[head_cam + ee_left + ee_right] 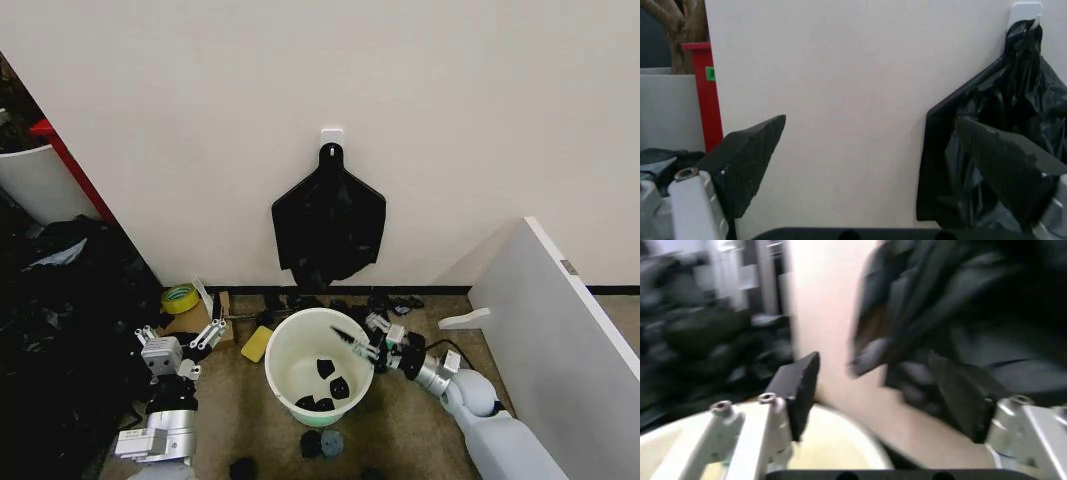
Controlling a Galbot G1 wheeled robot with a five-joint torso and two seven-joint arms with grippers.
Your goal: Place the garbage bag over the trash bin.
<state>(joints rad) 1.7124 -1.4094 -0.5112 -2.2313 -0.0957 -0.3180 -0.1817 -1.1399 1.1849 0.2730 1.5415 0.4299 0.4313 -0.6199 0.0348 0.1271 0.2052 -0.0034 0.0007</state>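
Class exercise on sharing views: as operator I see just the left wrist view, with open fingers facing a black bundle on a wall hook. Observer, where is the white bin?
Observer: The trash bin stands on the floor below the hanging black bundle, to the right of the left gripper.
Operator: Is the bin lined yet?
Observer: No bag covers its rim, and a few black scraps lie inside.
Operator: And the other arm?
Observer: The right gripper is open at the bin's right rim, reaching over its mouth.
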